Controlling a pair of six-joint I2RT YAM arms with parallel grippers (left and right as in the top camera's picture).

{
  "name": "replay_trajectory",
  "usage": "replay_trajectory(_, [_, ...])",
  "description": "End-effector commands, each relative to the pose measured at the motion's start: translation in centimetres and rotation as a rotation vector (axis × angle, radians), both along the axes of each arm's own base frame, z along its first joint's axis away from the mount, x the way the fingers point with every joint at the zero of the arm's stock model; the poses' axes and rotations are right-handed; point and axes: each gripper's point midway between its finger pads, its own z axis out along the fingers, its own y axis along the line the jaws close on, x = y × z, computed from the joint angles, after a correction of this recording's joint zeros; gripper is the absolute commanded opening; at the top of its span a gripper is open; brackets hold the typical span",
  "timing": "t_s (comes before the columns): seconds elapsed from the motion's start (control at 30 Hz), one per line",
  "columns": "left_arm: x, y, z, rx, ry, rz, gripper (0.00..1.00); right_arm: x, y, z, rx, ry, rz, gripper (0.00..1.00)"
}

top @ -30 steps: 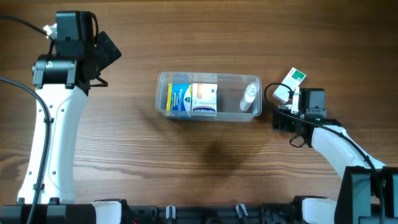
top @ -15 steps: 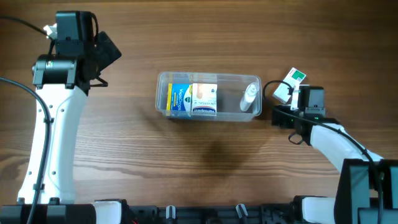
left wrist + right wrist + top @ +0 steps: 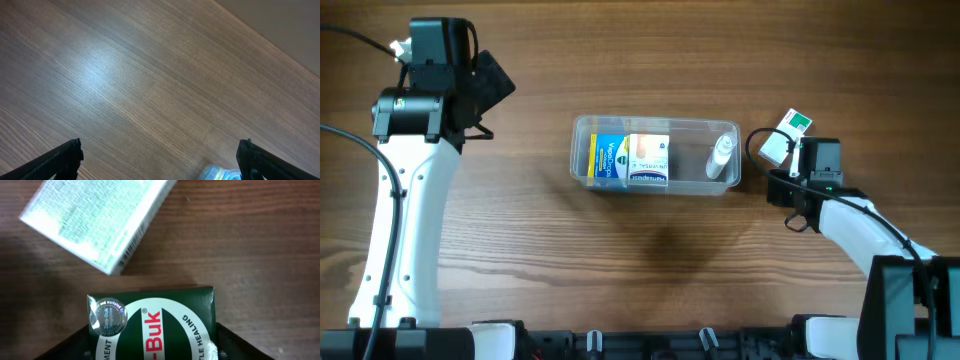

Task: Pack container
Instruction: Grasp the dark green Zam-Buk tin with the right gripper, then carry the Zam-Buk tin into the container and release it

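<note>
The container [image 3: 582,128], a clear shallow tub, sits mid-table. It holds a blue-and-yellow box [image 3: 608,160], an orange-and-white box [image 3: 649,158] and a small clear bottle [image 3: 720,158]. My right gripper [image 3: 796,142] is right of the tub. In the right wrist view its fingers [image 3: 151,345] press both sides of a green Zam-Buk box [image 3: 150,325], which is largely hidden from overhead [image 3: 799,124]. A white box [image 3: 100,220] lies just beyond it on the table [image 3: 773,150]. My left gripper [image 3: 490,85] is open and empty at the far left, its fingers wide apart [image 3: 160,160].
Bare wooden tabletop surrounds the tub. A corner of the tub [image 3: 220,173] shows at the bottom of the left wrist view. The table's far edge [image 3: 280,45] runs across that view's upper right.
My right arm has barely moved beside the boxes. The left arm, the tub and its contents have not moved.
</note>
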Motion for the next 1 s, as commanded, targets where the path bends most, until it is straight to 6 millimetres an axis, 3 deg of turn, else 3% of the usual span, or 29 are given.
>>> replay_trajectory(0.0, [0.1, 0.5, 0.2, 0.014, -0.004, 0.014, 1.00, 0.0, -0.8, 1.3, -0.026, -0.030, -0.050, 0.65])
replay_trajectory(0.23, [0.1, 0.5, 0.2, 0.014, -0.004, 0.014, 1.00, 0.1, -0.8, 4.6, -0.003, -0.122, -0.094, 0.60])
replay_trajectory(0.37, [0.1, 0.5, 0.2, 0.014, -0.004, 0.014, 1.00, -0.4, -0.7, 7.9, 0.018, -0.188, -0.112, 0.58])
replay_trajectory(0.6, [0.1, 0.5, 0.2, 0.014, -0.004, 0.014, 1.00, -1.3, 2.6, 16.2, 0.244, -0.321, -0.096, 0.53])
replay_trajectory(0.7, [0.1, 0.5, 0.2, 0.014, -0.004, 0.014, 1.00, -1.5, 4.0, 18.8, 0.314, -0.348, -0.065, 0.53])
replay_trajectory(0.87, [0.1, 0.5, 0.2, 0.014, -0.004, 0.014, 1.00, -1.5, 6.4, 21.7, 0.397, -0.367, -0.040, 0.53])
replay_trajectory(0.97, [0.1, 0.5, 0.2, 0.014, -0.004, 0.014, 1.00, -1.4, 8.0, 22.5, 0.435, -0.378, -0.021, 0.53])
